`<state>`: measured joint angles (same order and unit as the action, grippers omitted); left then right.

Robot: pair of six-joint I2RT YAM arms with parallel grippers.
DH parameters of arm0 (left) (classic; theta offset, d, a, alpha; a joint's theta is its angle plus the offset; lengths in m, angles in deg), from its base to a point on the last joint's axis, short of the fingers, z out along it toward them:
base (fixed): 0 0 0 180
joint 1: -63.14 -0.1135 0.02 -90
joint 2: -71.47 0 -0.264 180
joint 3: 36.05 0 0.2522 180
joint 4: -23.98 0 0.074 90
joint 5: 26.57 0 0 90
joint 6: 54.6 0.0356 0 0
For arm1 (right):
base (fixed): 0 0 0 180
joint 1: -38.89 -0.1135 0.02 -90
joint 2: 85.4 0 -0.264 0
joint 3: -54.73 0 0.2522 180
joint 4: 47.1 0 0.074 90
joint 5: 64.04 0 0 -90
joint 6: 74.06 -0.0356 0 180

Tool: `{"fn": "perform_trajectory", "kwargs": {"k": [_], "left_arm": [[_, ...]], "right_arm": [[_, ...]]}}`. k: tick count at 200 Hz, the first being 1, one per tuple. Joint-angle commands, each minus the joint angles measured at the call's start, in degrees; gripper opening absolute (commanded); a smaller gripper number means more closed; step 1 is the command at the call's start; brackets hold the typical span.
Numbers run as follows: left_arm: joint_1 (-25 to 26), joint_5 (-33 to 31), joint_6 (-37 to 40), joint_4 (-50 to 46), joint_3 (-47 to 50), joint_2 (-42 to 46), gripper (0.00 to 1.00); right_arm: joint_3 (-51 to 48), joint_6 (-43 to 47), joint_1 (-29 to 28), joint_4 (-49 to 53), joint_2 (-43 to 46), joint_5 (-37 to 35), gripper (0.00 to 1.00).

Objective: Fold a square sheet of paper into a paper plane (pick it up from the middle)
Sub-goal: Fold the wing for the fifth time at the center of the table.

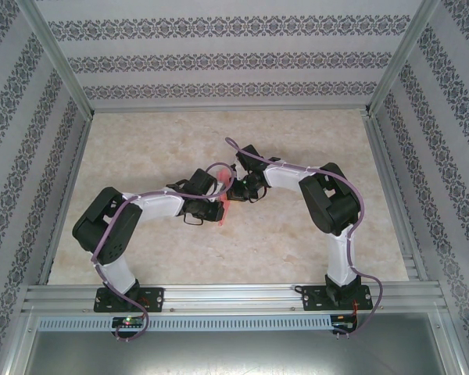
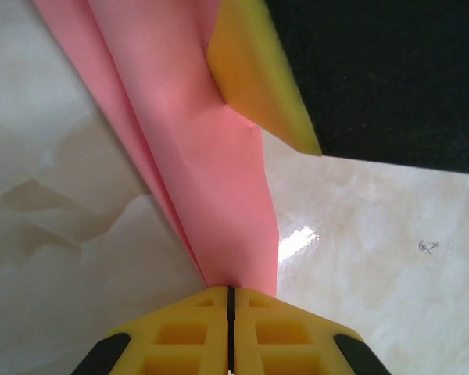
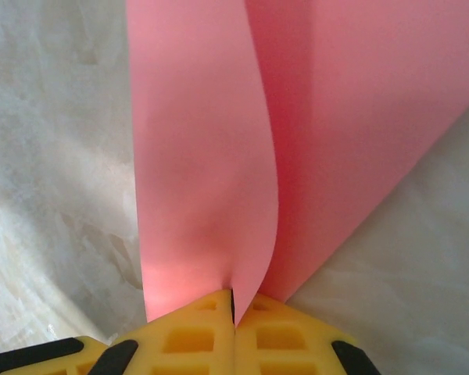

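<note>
Blocking most of the pink paper (image 1: 223, 197) from above, the two arms (image 1: 160, 205) are leaving only a reddish sliver showing between them. The wrist views are revealing more: the left end effector (image 2: 230, 291) is pinching a creased, folded edge at its closed tips, just above the bench (image 2: 375, 226), and the right end effector (image 3: 233, 295) is clamping another edge. Ahead of both, the paper is running out of frame.
</note>
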<state>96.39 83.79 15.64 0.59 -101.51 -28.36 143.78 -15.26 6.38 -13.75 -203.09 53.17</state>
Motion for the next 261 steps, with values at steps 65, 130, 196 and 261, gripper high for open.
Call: {"fn": "perform_trajectory", "kwargs": {"k": [65, 130, 196, 261], "left_arm": [[0.56, -7.57, 2.68, -3.11, 0.50, -4.97, 0.09], [0.66, -12.00, 3.51, -4.11, 2.04, -4.63, 0.08], [0.67, -12.70, 5.52, -3.66, 3.55, -3.36, 0.07], [0.67, -13.31, 6.50, -3.84, 4.89, -1.82, 0.07]], "right_arm": [[-2.45, -2.00, -0.23, -1.74, 0.92, 0.01, 0.15], [-5.95, -1.24, 1.51, -1.64, 6.86, 0.53, 0.25], [-11.59, -6.94, 2.72, -11.15, 10.75, 9.91, 0.20], [-10.89, -12.12, 2.48, -19.15, 5.69, 13.38, 0.12]]}}
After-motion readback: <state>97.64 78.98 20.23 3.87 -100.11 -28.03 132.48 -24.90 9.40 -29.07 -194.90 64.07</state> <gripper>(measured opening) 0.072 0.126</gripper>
